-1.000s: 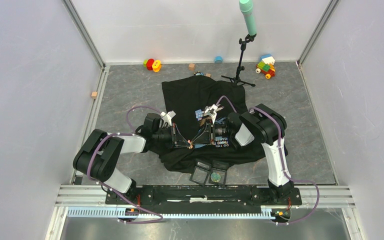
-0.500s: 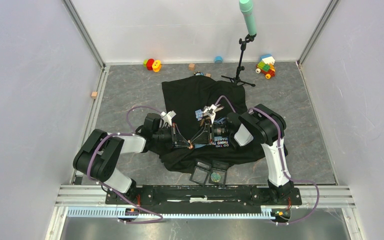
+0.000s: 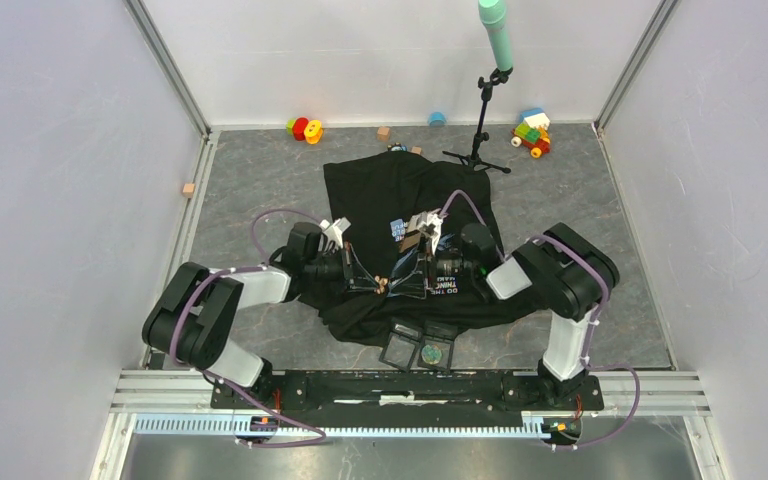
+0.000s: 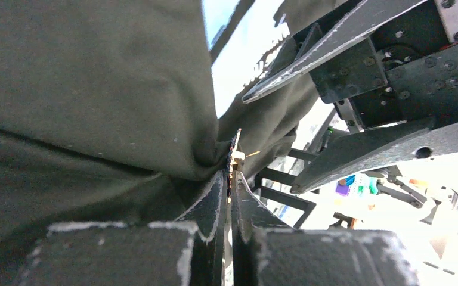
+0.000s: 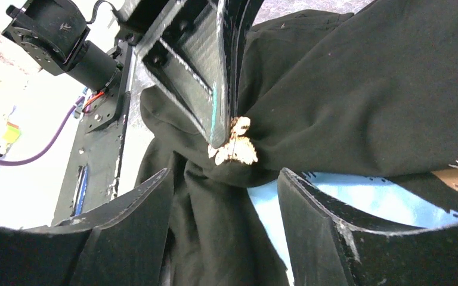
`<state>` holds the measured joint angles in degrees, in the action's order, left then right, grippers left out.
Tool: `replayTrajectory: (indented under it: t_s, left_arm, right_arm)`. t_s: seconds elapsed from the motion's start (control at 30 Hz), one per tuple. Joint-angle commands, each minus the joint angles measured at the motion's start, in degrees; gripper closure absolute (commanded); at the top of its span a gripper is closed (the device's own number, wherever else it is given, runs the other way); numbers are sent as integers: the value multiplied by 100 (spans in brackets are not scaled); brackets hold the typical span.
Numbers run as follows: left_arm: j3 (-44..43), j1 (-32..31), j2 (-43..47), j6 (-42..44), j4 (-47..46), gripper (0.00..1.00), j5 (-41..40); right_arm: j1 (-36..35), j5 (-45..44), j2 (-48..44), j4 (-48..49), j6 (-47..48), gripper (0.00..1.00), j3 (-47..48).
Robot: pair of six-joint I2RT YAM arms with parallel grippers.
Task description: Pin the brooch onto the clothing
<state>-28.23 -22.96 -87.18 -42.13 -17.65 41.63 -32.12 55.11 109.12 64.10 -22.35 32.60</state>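
The clothing, a black T-shirt with blue print, lies mid-table and is bunched up between the two arms. My left gripper is shut at its tips on the small gold brooch, pressed against a raised fold of the shirt. The left wrist view has the brooch right at the closed tips, against the fabric. In the right wrist view my right gripper stands open, a finger on each side of the fold, just short of the brooch. It holds nothing.
An open dark case lies at the shirt's near edge. A microphone stand rises behind the shirt. Toy pieces and a block vehicle sit along the back wall, and a wooden cube lies far left.
My right gripper has opened and let go near the brooch. Its arm has swung out to the right. The left gripper has stayed shut in the same place.
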Motion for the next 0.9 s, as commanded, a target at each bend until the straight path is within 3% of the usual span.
replayTrajectory:
  t_s: [0.0, 0.1, 0.23, 0.53, 0.87]
  left_arm:
    - [-507, 28, 405, 47, 176, 98, 342]
    - [-857, 30, 603, 295, 697, 98, 616]
    - [-1272, 30, 746, 791, 1368, 98, 1063]
    - [-1588, 31, 518, 1001, 1163, 98, 2363]
    - [-1576, 15, 524, 907, 861, 98, 2768]
  right_arm:
    - [45, -298, -819, -539, 419, 29, -188]
    - [68, -627, -1475, -1200, 836, 28, -311]
    - [160, -739, -2294, -1252, 804, 26, -561]
    - [223, -513, -3403, -1250, 780, 21, -929]
    - [268, -116, -3646, -546, 451, 18, -1119]
